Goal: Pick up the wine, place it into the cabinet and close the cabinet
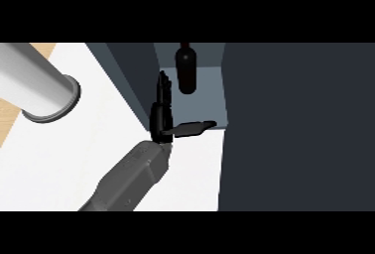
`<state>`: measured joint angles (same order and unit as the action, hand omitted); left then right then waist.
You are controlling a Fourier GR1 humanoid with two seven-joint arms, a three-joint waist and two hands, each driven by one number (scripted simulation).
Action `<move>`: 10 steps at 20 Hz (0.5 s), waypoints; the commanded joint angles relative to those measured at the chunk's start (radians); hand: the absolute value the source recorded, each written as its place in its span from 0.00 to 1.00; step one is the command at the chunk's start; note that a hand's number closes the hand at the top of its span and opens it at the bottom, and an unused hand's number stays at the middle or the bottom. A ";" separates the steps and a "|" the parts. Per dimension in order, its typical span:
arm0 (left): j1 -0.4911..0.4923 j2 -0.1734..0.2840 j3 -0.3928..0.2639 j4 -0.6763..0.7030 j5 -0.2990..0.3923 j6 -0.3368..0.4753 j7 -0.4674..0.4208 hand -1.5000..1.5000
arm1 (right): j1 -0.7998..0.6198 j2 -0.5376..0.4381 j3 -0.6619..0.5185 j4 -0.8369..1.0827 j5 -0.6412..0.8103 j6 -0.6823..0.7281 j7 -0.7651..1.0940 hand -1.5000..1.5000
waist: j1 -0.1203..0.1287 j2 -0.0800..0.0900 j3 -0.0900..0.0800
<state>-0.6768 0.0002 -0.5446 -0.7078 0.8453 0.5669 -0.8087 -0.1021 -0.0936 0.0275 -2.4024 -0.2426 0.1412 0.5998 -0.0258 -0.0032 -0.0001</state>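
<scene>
Head view of the bench from above. One black hand (161, 116), on a grey forearm (132, 178) entering from the lower edge, stands edge-on with its fingers (164, 89) straight and pointing up the view and its thumb (192, 128) spread to the right; it holds nothing. Whether it is the robot's left or right hand cannot be told from this view. The fingers lie along the left wall of the open cabinet (139, 84), a dark blue-grey box whose pale inner floor (209, 94) shows between that wall and the large dark cabinet door (300, 129) filling the right side. The wine bottle (186, 69), dark and slim, stands inside the cabinet just to the right of the fingertips, apart from the hand. To the left, a grey cylindrical object (36, 84) with a flanged end lies over the white bench (66, 163).
</scene>
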 commanded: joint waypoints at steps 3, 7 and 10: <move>0.170 0.000 -0.182 -0.280 -0.008 0.212 -0.022 0.00 | 0.041 -0.007 -0.033 -0.110 -0.038 -0.010 0.019 0.00 | 0.020 -0.004 0.000; 0.228 0.000 -0.194 -0.380 -0.107 0.243 0.025 0.00 | 0.047 -0.018 -0.044 -0.133 -0.036 -0.021 0.050 0.00 | 0.025 -0.001 0.000; 0.301 0.049 -0.220 -0.534 -0.136 0.230 0.081 0.00 | 0.087 -0.008 -0.048 -0.107 -0.052 0.013 -0.010 0.00 | 0.027 -0.001 0.000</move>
<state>-0.4618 0.0180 -0.7283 -1.1048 0.7549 0.7713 -0.7499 -0.0576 -0.1057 -0.0051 -2.4093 -0.2400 0.1534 0.5723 -0.0031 -0.0052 0.0003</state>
